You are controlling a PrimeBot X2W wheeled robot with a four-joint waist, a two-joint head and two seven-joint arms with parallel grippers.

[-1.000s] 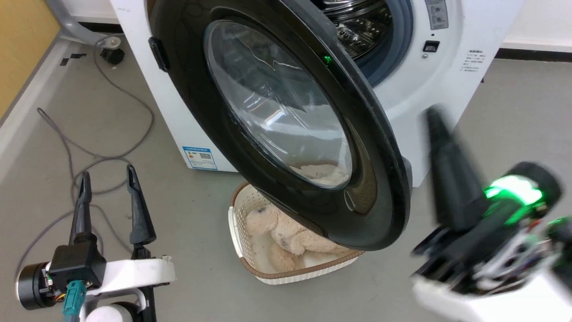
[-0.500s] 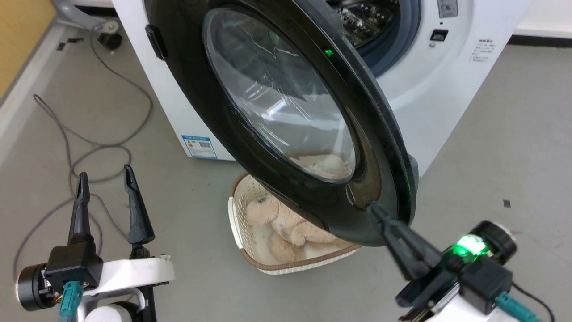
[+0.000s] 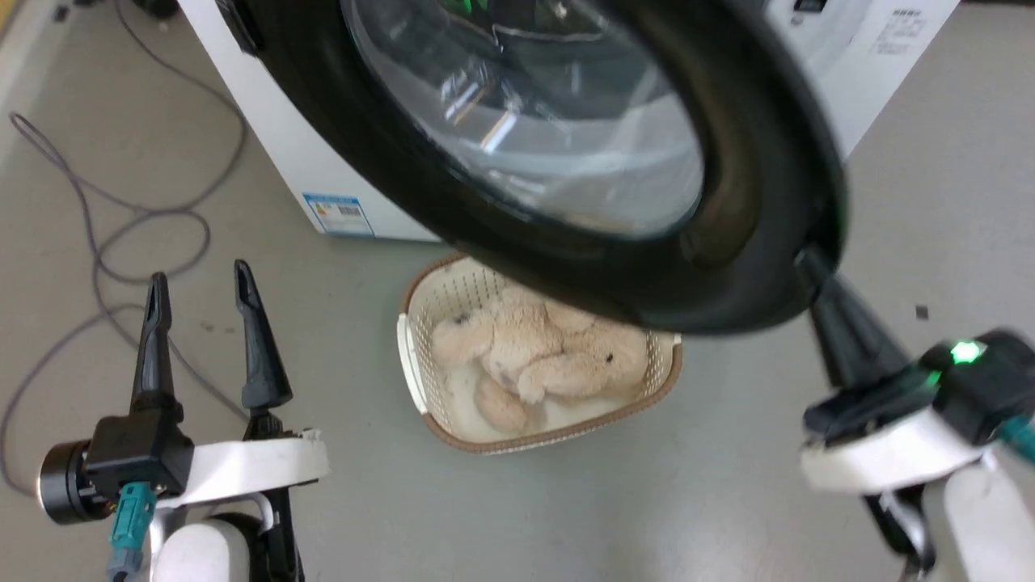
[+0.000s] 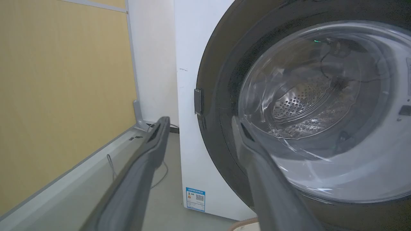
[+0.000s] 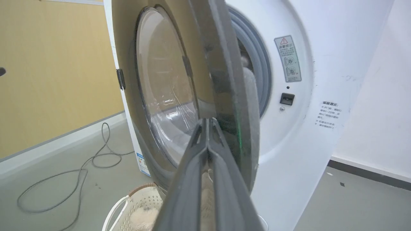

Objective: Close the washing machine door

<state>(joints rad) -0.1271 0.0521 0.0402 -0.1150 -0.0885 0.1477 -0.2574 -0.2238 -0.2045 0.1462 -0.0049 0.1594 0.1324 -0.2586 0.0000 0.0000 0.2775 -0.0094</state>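
The washing machine door (image 3: 752, 162), a black disc with a clear glass bowl, stands ajar in front of the white washing machine (image 3: 267, 137). My right gripper (image 3: 806, 260) is shut, fingers together, and its tips rest against the door's outer face near the free rim. In the right wrist view the shut right gripper (image 5: 207, 120) meets the door (image 5: 224, 80) edge-on, with the grey gasket (image 5: 261, 73) behind it. My left gripper (image 3: 198, 279) hangs open at the lower left, apart from the door. In the left wrist view the open left gripper (image 4: 199, 123) faces the door's hinge side (image 4: 197, 101).
A cream perforated basket (image 3: 412, 364) holding a beige plush toy (image 3: 534, 347) sits on the grey floor below the door. A grey cable (image 3: 97, 242) loops on the floor at the left. A yellow wall panel (image 4: 64, 80) runs left of the machine (image 4: 186, 96).
The head camera has shifted. My right gripper came down from a raised pose to the door's free rim and stays against it. The door has swung nearer the machine front. The left gripper moved only a little.
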